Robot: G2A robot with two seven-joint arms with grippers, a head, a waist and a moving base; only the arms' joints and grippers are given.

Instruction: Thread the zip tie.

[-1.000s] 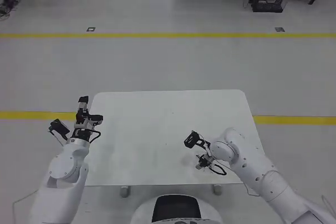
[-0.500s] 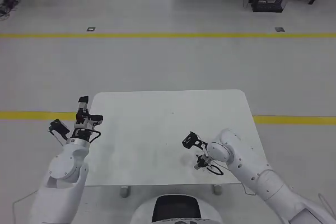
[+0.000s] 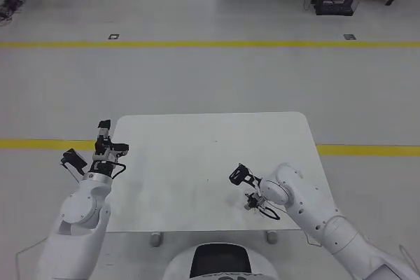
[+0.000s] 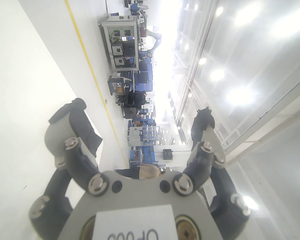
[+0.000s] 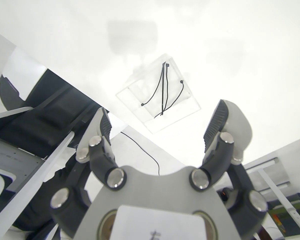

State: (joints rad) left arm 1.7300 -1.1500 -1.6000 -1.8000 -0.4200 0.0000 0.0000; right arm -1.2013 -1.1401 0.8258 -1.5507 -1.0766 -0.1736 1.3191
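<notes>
Black zip ties [image 5: 165, 88] lie loose and crossed in a shallow clear tray [image 5: 176, 116] on the white table [image 3: 210, 154], close to its front edge. My right gripper [image 5: 162, 108] hovers over that tray, open, with nothing between its ribbed pads [image 5: 215, 121]. In the top view the right gripper [image 3: 252, 203] sits at the table's front right. My left gripper [image 3: 102, 133] is held off the table's left edge, pointing away. It is open [image 4: 138, 108] and empty, with the room behind it.
The table edge [image 5: 140, 136] runs just beside the tray, with a thin black cable [image 5: 150, 156] hanging below it. Yellow floor lines [image 3: 210, 44] cross behind the table. The tabletop between the arms is bare white.
The right arm shifted slightly to the left and back near the table's front edge. The left arm has not moved.
</notes>
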